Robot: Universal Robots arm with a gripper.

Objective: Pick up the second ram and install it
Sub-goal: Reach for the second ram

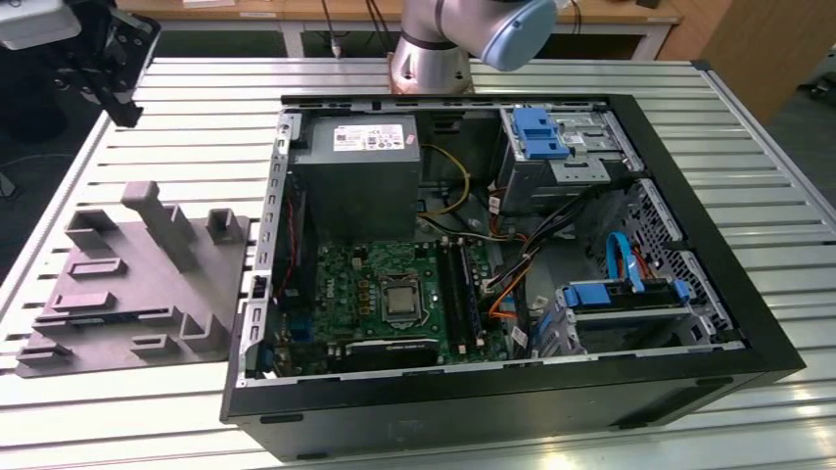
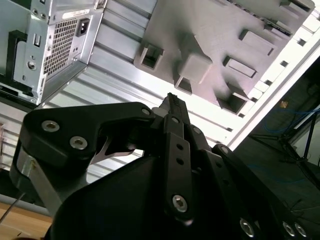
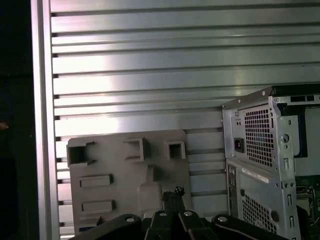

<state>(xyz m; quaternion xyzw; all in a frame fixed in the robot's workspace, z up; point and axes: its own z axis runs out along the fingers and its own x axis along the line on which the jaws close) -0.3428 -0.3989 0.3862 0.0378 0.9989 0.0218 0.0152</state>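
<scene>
Exterior view | hand [image 1: 127, 110] pressed together, well apart from tray [image 1: 144, 294]; tray near table [image 1: 170, 157] edge

The place is a robotics lab or test workshop. A slotted aluminium table [image 1: 731, 127] of the kind used for bolting down rigs carries the base of a grey and blue robot arm [image 1: 451, 39] at its far edge, and the arm bears a black gripper [image 2: 172, 102]. An opened desktop computer case [image 1: 523, 411] lies on its side on the table, with a grey moulded fixture tray [image 1: 117, 294] beside it. Wooden benches [image 1: 392, 12] stand behind the table.
</scene>
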